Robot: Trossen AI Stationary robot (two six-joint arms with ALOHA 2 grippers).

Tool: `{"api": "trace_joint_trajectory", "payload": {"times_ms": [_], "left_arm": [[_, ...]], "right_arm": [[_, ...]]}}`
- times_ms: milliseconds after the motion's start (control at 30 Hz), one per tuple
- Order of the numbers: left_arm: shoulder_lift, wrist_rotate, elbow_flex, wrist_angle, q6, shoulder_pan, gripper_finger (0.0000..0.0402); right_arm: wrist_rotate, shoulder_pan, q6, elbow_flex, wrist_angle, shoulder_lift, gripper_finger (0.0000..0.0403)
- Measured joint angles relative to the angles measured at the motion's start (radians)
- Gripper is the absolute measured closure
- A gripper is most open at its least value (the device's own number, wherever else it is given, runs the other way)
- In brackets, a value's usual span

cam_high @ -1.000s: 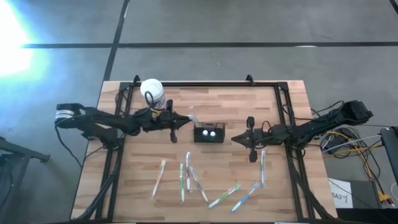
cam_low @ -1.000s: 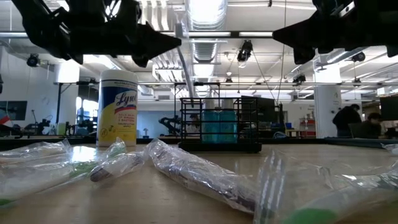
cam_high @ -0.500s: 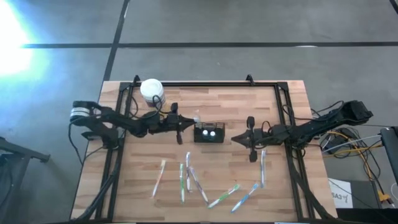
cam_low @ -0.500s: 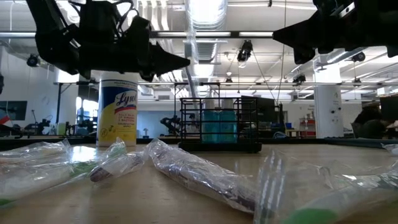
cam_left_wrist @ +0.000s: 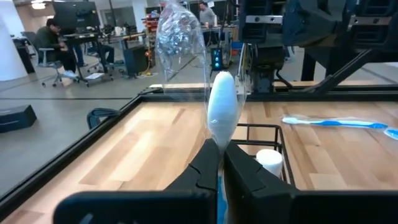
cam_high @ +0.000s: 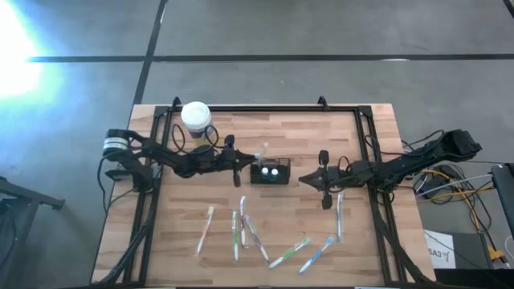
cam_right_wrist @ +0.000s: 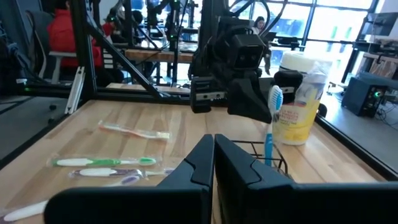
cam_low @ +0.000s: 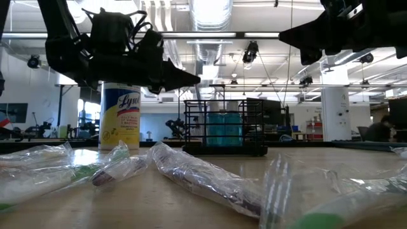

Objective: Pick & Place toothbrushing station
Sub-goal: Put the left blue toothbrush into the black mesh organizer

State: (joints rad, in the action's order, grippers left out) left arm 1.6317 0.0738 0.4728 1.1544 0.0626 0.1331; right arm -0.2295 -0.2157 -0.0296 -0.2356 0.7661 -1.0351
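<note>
1. left arm reaches across from its side, wrist level, left gripper [cam_high: 241, 160] pinched shut on a wrapped toothbrush [cam_left_wrist: 222, 112].
2. right arm stretches inward, right gripper [cam_high: 304, 178] closed, holding nothing.

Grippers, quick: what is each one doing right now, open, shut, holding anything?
Left gripper: shut on a wrapped toothbrush, beside the black holder.
Right gripper: shut, empty, on the holder's other side.

Two dark, slender jointed arms are observed, the left arm [cam_high: 173, 159] bearing a pale band near its base. Black cables are looped along both; the right arm [cam_high: 385, 170] ends in tapered black fingers.
</note>
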Motion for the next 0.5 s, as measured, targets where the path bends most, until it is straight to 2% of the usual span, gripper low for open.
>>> {"api": "trace_joint_trajectory", "payload": {"times_ms": [167, 500], "left_arm": [[0.001, 0.009, 0.0, -0.006, -0.05, 0.01, 0.0368], [-0.035, 0.008, -0.002, -0.037, -0.085, 0.01, 0.029]], "right_arm": [[0.001, 0.001, 0.0, 0.0, 0.0, 0.0, 0.0394], [0.003, 0.001, -0.008, 0.0, 0.0, 0.0, 0.0394]]}}
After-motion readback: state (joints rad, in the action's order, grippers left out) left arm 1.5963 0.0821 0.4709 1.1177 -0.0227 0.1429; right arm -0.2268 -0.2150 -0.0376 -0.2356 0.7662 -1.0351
